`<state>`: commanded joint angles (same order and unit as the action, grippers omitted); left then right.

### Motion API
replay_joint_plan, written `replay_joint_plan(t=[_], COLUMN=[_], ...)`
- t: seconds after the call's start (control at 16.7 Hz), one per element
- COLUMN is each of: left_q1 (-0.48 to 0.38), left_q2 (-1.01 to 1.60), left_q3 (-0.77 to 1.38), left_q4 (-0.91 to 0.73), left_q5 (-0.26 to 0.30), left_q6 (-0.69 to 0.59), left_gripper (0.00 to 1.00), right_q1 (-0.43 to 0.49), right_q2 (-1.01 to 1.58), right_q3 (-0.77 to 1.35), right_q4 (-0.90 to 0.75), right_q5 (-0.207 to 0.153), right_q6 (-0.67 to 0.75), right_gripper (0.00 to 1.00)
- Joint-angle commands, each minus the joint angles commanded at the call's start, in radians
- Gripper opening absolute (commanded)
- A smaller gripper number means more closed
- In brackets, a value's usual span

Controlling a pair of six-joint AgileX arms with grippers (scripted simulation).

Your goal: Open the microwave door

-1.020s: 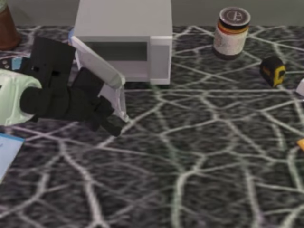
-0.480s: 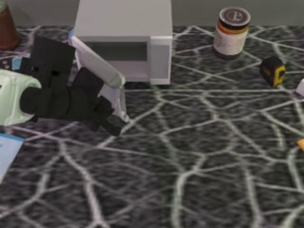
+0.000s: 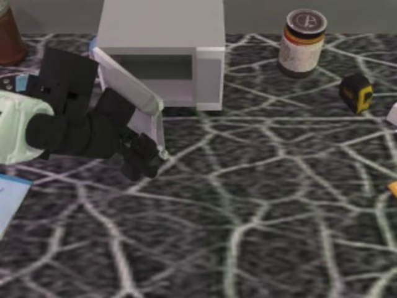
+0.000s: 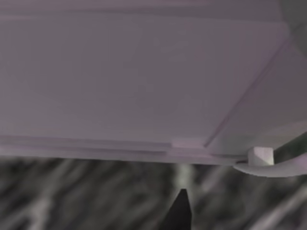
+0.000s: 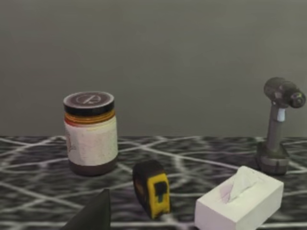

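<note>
The dark tabletop veined with pale crackle lines [image 3: 260,205] carries the microwave [image 3: 162,28] at its far edge, left of centre, and everything else is best placed from that box: the microwave door [image 3: 127,81] stands swung out from the box's left front corner at a wide slant, its free edge with the pale handle strip [image 3: 159,133] pointing toward the near side, and the dark cavity is laid bare behind it. The left gripper [image 3: 144,158] sits at that free edge, in front of and to the left of the box; whether its jaws are closed on the strip or merely against it cannot be told from any view. To finish well, I judge the hand should follow the door's arc around its hinge rather than pull straight, keeping contact at the handle so the panel does not slip free. Against half a second ago, the gripper has stayed nearly in place while its fingers spread apart, and the door angle looks almost unchanged. The right arm is outside the top view, its camera facing a jar [image 5: 90,132] and tape measure [image 5: 152,187].
</note>
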<state>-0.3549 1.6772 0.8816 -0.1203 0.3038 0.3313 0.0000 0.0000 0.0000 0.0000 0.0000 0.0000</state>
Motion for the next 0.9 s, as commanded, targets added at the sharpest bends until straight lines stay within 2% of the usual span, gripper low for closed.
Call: replay_joint_plan(t=[0.12,0.18,0.72,0.9], left_q1=[0.000,0.000,-0.001,-0.011], left_q2=[0.000,0.000,-0.003,-0.074], left_q3=[0.000,0.000,-0.001,-0.015], left_q4=[0.000,0.000,-0.003,-0.057], left_q5=[0.000,0.000,-0.001,-0.017], left_q6=[0.000,0.000,-0.001,-0.012], left_gripper=[0.98,1.00,1.00,1.00], right_q1=[0.000,0.000,0.000,0.000], right_q2=[0.000,0.000,0.000,0.000], right_q3=[0.000,0.000,0.000,0.000], right_q4=[0.000,0.000,0.000,0.000], right_q5=[0.000,0.000,0.000,0.000], right_q6=[0.000,0.000,0.000,0.000], right_gripper=[1.00,1.00,1.00,1.00])
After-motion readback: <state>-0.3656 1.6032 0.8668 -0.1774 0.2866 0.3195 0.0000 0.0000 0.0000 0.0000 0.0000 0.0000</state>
